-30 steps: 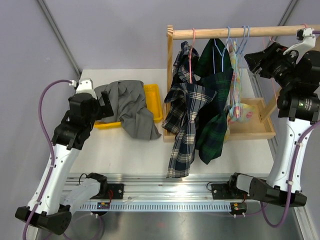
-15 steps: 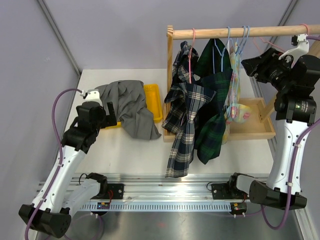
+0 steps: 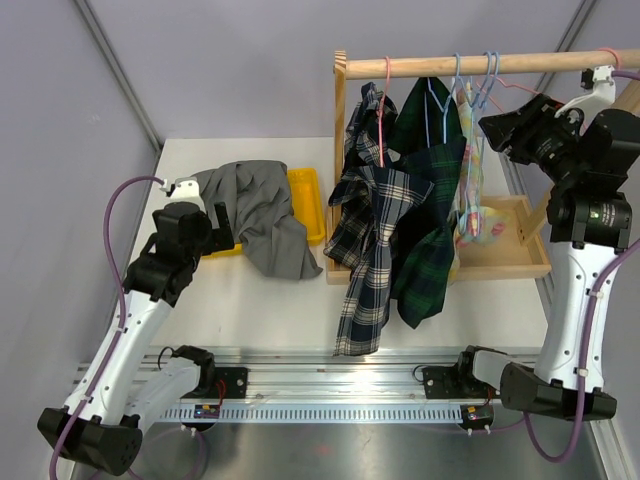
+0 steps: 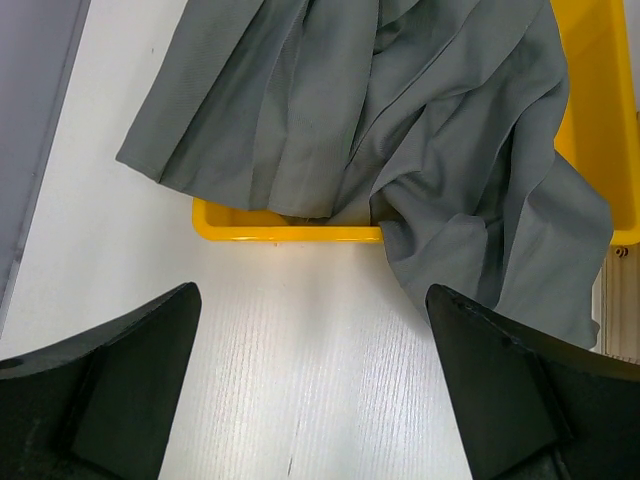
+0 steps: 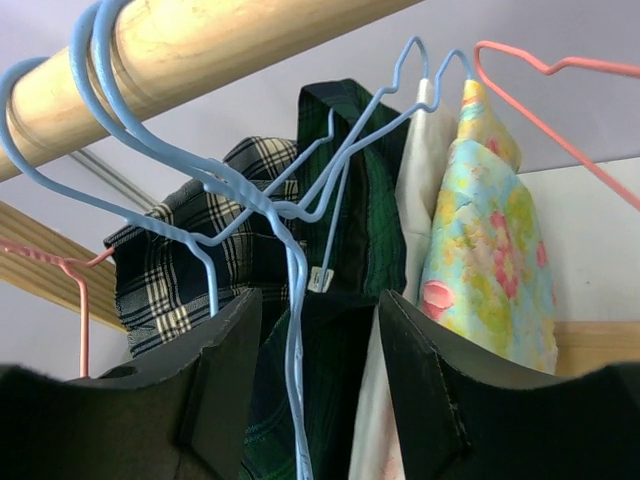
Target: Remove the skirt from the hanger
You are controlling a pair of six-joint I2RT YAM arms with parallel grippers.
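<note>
Several garments hang from a wooden rail: a navy-and-white plaid one, a dark green plaid one and a floral one. My right gripper is open, up by the blue hangers. In the right wrist view a blue hanger wire stands between the fingers of the right gripper, with the green garment behind it; the jaws do not pinch it. A grey skirt lies over a yellow tray. My left gripper is open and empty, just short of the tray.
The rack has a wooden upright and a tray-like base. A pink hanger hangs to the right of the floral garment. In the left wrist view the left gripper is over bare white table, with the grey skirt draped past the tray's rim.
My left arm has moved down, towards the table. My right gripper has moved left, closer to the blue hangers.
</note>
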